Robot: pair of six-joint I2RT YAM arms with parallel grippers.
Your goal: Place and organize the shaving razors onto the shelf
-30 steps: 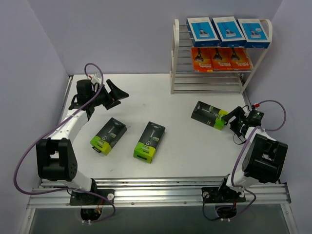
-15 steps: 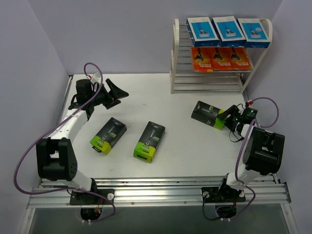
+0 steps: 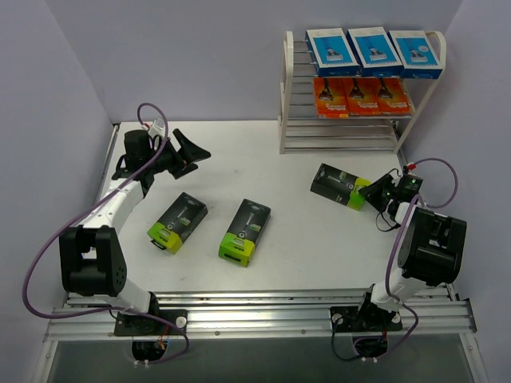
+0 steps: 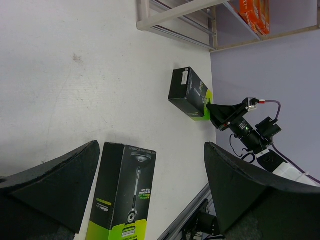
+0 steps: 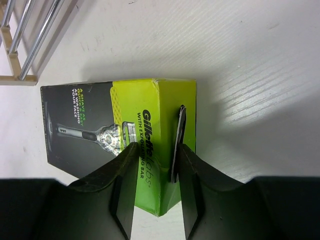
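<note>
Razor pack [image 3: 342, 185], black with a lime end, lies on the white table [image 3: 263, 163] just before the shelf [image 3: 284, 96]. My right gripper [image 3: 372, 191] straddles its lime end and clamps it. My left gripper [image 3: 200, 161], well away from the shelf, gapes wide. Lilac walls [image 3: 184, 56] surround.

Log this as a robotics lab test cell: you see a white table [image 3: 303, 239] boxed in by bare lilac-grey walls [image 3: 200, 56] along the top and both sides of the overhead frame. The left arm [image 3: 112, 209] and right arm [image 3: 431, 247] are bolted to aluminium rails [image 3: 263, 315] at the bottom edge, trailing purple cable [image 3: 25, 291]. At upper right, a small shelf [image 3: 283, 88] stands on the table as a staged prop.
</note>
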